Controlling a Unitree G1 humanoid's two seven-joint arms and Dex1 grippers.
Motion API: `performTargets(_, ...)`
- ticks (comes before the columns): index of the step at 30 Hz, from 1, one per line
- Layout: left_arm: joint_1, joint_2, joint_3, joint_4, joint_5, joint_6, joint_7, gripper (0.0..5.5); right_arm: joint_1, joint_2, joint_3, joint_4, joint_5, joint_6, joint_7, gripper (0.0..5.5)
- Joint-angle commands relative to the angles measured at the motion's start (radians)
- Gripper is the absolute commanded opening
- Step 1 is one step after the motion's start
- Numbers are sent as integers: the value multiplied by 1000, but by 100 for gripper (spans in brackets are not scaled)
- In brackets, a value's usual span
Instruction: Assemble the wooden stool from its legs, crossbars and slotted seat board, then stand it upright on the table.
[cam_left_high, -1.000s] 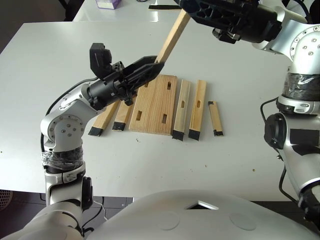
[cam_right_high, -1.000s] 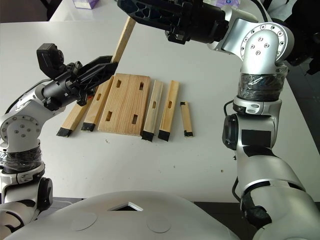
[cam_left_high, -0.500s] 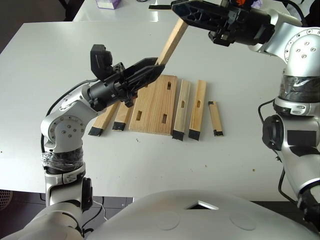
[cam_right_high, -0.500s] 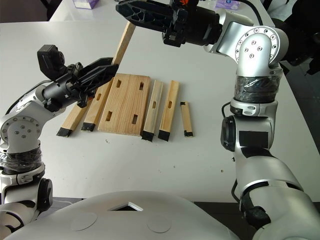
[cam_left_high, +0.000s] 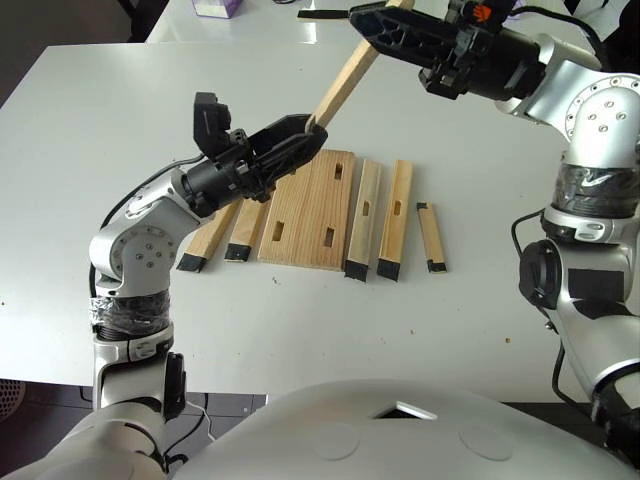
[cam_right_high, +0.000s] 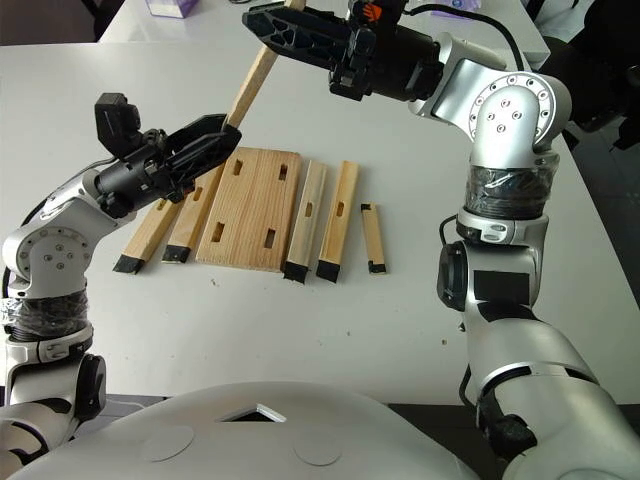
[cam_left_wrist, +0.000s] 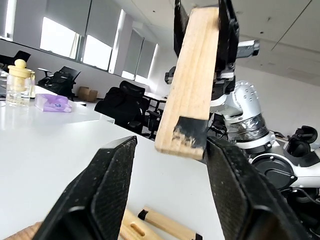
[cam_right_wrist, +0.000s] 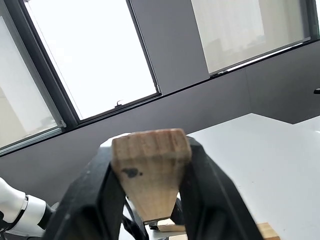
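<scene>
Hanging tilted in the upper centre of the left eye view, the pale, black-tipped wooden stool crossbar (cam_left_high: 345, 80) is clamped at its top end by the right gripper (cam_left_high: 375, 20). The left gripper (cam_left_high: 312, 135) gapes wide around the black lower end, gripping nothing. Light, stiff and dry by its look, the crossbar probably wants a hold across its flat faces just above the tip, over the 4-slot wooden seat board (cam_left_high: 310, 205).

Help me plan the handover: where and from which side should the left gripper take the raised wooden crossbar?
Take the crossbar at its free lower end, just above the black tip, coming from below and from the robot's left. The right gripper clamps the top end, and the crossbar slants down so that its lower end hangs between the left gripper's open fingers.
</scene>
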Motion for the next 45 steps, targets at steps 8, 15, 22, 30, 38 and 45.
performTargets(8, 82, -253, 111, 104, 187, -200, 425, 238, 215, -230, 184, 29, -461, -505, 150, 131)
performTargets(15, -77, -493, 182, 193, 221, -343, 780, 238, 380, -282, 275, 20, -629, -682, 184, 131)
performTargets(22, -98, -434, 182, 192, 268, -338, 760, 238, 439, -244, 286, -21, -634, -685, 164, 131)
performTargets(30, -75, -456, 169, 203, 286, -347, 756, 238, 464, -230, 283, -65, -610, -637, 161, 131)
performTargets(38, -72, -450, 183, 211, 285, -351, 757, 238, 476, -238, 267, -76, -583, -611, 168, 131)
performTargets(45, -68, -455, 183, 212, 288, -355, 758, 238, 473, -242, 255, -64, -589, -619, 164, 131)
